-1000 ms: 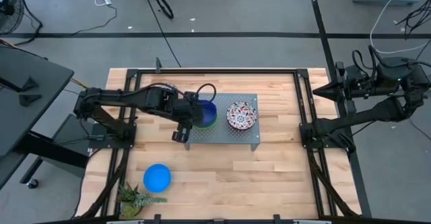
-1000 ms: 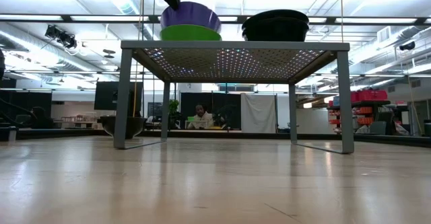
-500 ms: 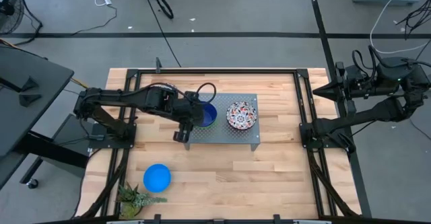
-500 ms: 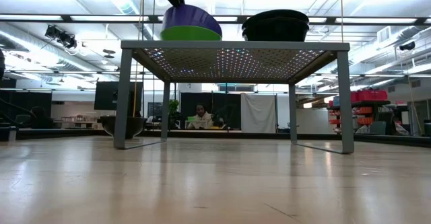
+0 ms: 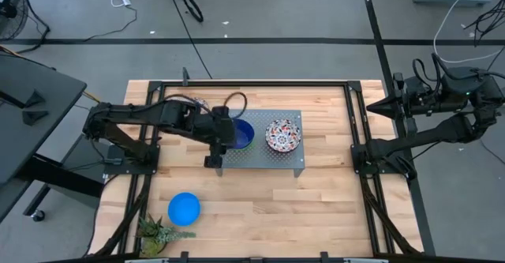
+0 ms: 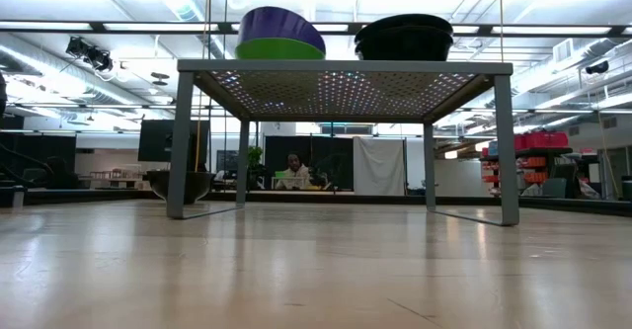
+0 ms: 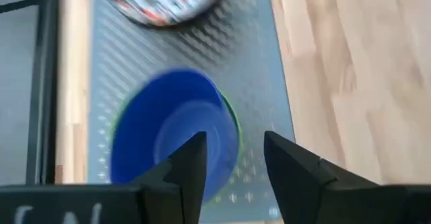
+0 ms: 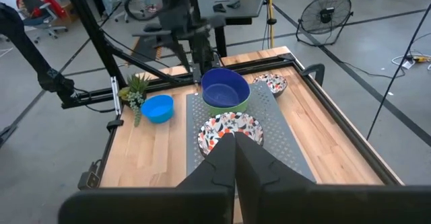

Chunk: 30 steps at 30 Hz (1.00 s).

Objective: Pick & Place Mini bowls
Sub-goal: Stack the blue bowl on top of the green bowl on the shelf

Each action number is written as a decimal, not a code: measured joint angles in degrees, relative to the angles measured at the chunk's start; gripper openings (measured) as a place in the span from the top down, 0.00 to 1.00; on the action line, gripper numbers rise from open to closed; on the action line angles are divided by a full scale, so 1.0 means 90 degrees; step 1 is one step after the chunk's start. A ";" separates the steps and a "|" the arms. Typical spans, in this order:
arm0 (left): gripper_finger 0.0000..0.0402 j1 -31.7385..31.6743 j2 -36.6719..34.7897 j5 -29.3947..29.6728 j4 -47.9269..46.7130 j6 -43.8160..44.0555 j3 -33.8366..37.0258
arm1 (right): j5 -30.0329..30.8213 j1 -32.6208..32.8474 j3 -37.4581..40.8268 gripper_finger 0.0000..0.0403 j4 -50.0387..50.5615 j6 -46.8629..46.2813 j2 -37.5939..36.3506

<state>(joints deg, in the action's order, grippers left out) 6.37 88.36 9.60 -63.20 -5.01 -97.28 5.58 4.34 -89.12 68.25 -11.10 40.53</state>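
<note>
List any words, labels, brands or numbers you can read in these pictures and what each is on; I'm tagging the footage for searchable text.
No text can be read for certain.
Pale marks on the left gripper housing, at the left wrist view's lower corner: cut off and blurred, unreadable.
Dark blue bowl, green bowl, patterned bowl, bright blue bowl, metal tray: no lettering shows.
Room behind the table in the low view: nothing legible.
</note>
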 joint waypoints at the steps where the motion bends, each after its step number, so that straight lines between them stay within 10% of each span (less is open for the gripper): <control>1: 0.64 0.0000 -0.0002 0.0065 0.0008 0.0095 -0.0110 | -0.0001 -0.0001 0.0000 0.98 0.0000 0.0000 0.0000; 11: 0.97 -0.0078 -0.0005 0.0760 0.0104 0.1697 -0.0448 | 0.0000 0.0000 0.0000 0.98 0.0000 0.0008 0.0000; 30: 1.00 0.0201 0.0002 0.1361 -0.0228 0.3328 -0.0060 | 0.0000 -0.0001 0.0000 0.98 0.0000 0.0144 0.0000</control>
<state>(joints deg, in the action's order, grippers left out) 8.19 88.38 21.85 -65.25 24.94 -97.82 5.58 4.34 -89.12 68.25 -9.80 40.53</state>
